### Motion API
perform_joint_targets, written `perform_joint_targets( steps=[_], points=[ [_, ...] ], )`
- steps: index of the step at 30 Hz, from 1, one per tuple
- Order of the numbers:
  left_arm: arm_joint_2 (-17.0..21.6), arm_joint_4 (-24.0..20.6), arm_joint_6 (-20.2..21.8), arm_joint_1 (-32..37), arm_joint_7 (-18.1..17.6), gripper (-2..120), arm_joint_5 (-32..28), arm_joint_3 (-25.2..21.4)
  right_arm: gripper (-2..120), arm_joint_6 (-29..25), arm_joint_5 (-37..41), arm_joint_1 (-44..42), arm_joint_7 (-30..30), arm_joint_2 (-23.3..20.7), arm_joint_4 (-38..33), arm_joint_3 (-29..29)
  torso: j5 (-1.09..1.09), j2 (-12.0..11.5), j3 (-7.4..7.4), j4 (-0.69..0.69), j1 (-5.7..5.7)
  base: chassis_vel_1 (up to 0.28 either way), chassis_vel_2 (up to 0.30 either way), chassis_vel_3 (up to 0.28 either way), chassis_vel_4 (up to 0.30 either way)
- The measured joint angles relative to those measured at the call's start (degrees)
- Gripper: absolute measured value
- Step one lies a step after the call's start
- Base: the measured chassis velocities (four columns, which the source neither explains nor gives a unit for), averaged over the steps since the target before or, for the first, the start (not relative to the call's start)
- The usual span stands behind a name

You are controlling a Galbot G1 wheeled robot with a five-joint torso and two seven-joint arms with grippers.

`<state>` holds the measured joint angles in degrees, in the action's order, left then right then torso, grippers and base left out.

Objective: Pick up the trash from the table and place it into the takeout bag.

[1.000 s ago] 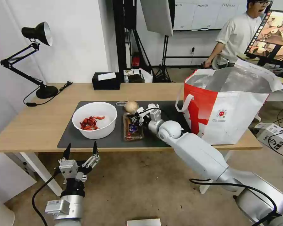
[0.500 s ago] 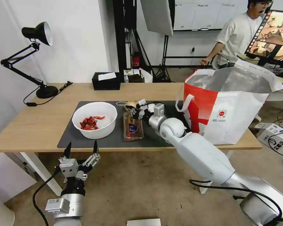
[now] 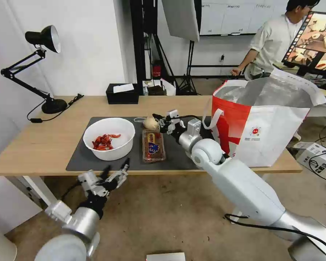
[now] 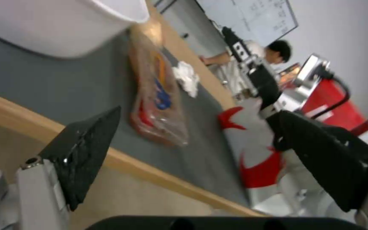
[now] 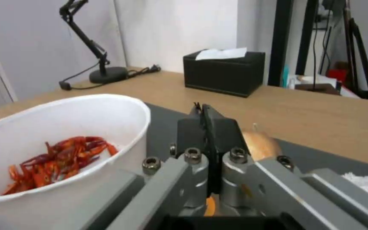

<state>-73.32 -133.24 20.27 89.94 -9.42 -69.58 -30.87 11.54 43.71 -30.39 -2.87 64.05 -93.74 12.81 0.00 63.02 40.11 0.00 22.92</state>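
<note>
Tilted over since a second ago, the left pincer [image 3: 114,173] now leans toward the counter's [image 3: 43,145] front edge from below it, its black wedge fingers [image 4: 84,150] spread wide with nothing between them. That lean suggests it is lining up on the trash nearest it, though nothing has been lifted yet.

On the dark grey mat [image 3: 79,161], which looks thin and matte, the white bowl [image 3: 108,139] sits at the left end: round, smooth-walled, deep, with a small heap of glossy red crayfish shells [image 3: 102,141] at the bottom. Just beside it lies the clear plastic tray [image 3: 153,145], long, thin-walled and crinkly, with scraps and a coloured label showing through.

At the tray's far end the beige onion-like ball [image 3: 150,123] rests, papery-skinned and rounded. The right pincer [image 3: 158,119] has drawn back from over the tray to hover just beside the ball, fingers pressed together on nothing. A crumpled tissue [image 4: 186,78], soft and white, lies near the tray; its exact spot is hard to fix from the wrist views.

Farthest right stands the takeout bag [image 3: 264,137], boxy, red and white, mouth open on crinkled silver foil. It looks as though none of the trash is inside.
</note>
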Motion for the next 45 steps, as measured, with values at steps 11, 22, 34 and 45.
perform_joint_targets(
  steps=[11,22,34,45],
  points=[
    [1.1,10.1,0.5,-11.0,-1.4,100,-7.3,3.5,0,0.0,-1.0,-4.3,-1.1,-2.5,-4.1,-1.7,0.00,0.0,0.00,0.00,0.01,0.000,0.000,0.000,0.000],
    [3.3,16.4,0.8,-18.8,-5.9,100,-8.1,7.1,0,0.2,1.6,0.6,-2.2,-4.3,-3.4,0.1,0.01,0.0,0.00,0.00,0.00,0.000,0.000,0.000,0.000],
    [3.7,19.1,2.6,-23.1,-10.3,100,-10.2,9.8,0,0.3,1.9,1.1,-2.3,-3.5,-1.5,0.7,0.01,0.0,0.00,0.00,0.00,0.000,0.000,0.000,0.000],
    [3.4,20.1,2.6,-24.1,-10.4,100,-10.7,10.5,0,0.8,1.9,4.4,-0.5,-0.5,5.8,4.8,0.00,0.0,0.00,0.00,0.00,0.000,0.000,0.000,0.000]
  ],
)
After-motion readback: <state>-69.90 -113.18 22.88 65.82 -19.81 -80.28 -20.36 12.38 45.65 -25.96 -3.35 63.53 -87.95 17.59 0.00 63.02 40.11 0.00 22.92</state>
